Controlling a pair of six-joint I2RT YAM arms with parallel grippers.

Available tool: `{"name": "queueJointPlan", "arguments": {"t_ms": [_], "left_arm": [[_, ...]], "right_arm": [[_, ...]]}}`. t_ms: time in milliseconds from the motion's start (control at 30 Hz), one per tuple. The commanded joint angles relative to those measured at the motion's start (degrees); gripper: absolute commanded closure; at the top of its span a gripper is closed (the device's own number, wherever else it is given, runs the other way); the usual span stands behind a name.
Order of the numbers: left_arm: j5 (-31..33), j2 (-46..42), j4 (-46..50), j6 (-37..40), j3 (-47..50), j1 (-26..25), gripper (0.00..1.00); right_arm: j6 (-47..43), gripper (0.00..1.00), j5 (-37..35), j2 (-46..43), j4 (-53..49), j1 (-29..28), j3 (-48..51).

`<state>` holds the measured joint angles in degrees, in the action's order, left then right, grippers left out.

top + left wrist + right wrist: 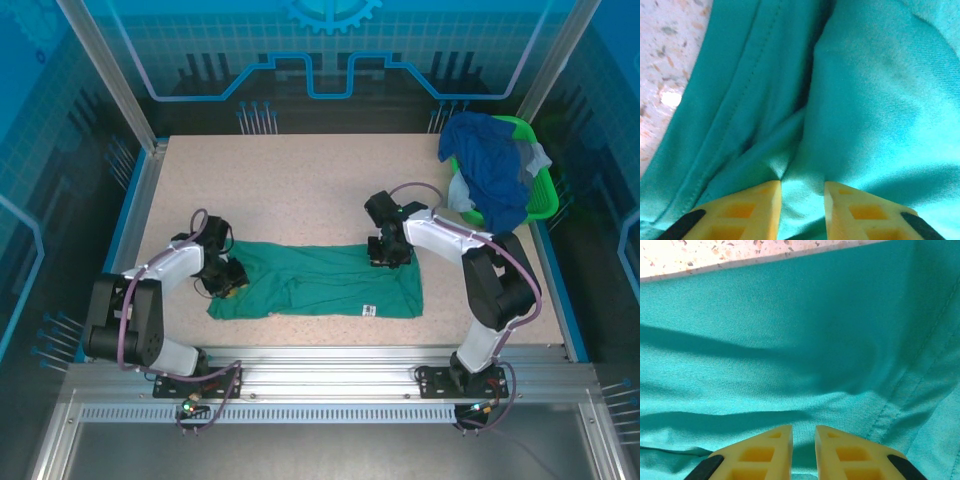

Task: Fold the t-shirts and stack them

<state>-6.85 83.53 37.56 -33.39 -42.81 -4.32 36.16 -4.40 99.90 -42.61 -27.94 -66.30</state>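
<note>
The teal-green t-shirt lies spread as a long, partly folded strip near the table's front, its small white tag at the near edge. My left gripper is at the shirt's left end. In the left wrist view the gripper is part open over a puckered fold of the teal cloth. My right gripper is down on the shirt's far edge, right of centre. In the right wrist view the gripper has its yellow fingers close together with teal cloth between them. A royal blue shirt lies heaped at the back right.
The bright green basket stands at the back right corner under the blue shirt, with grey cloth and pale cloth hanging out. Speckled tabletop stretches behind the teal shirt. Metal frame rails run along the table edges.
</note>
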Motion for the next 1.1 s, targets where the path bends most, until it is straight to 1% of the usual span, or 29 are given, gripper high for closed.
{"name": "queueJointPlan", "arguments": {"t_ms": [0,100,200,267,367,467,567,667,900,1067], "left_arm": [[2.2,-0.1,-0.1,3.0,0.7,0.4,0.65],[2.2,-0.1,-1.5,3.7,1.1,0.5,0.65],[1.4,0.9,-2.4,3.7,1.2,0.4,0.69],[0.4,1.7,-3.4,3.4,1.3,0.4,0.75],[0.2,0.9,-3.8,3.0,1.3,0.4,0.87],[1.3,-1.0,-2.3,2.9,0.8,0.4,0.94],[3.2,-2.9,-0.2,2.9,0.2,0.4,0.99],[3.5,-4.3,1.4,2.6,-0.6,0.4,0.99],[3.1,-5.8,4.2,0.9,-2.0,0.4,0.97],[3.5,-5.2,5.2,1.3,-3.6,0.4,0.92]], "right_arm": [[0.8,0.80,0.3,1.4,-2.5,0.8,1.0],[1.3,0.80,0.2,2.3,-3.0,1.1,1.0],[1.5,0.80,0.1,3.4,-3.4,1.2,0.4],[1.5,0.80,0.1,3.6,-3.4,1.2,0.0],[1.5,0.80,-0.2,3.8,-3.7,1.2,-0.4],[1.5,0.80,-0.8,3.8,-4.2,1.3,-0.3],[1.6,0.80,-1.0,4.5,-4.7,1.5,-0.1],[1.7,0.80,-1.4,5.7,-5.7,1.7,-0.4],[1.5,0.81,-1.7,8.0,-7.6,2.0,-1.4],[1.3,0.81,-2.0,8.5,-8.0,1.9,-1.9]]}}
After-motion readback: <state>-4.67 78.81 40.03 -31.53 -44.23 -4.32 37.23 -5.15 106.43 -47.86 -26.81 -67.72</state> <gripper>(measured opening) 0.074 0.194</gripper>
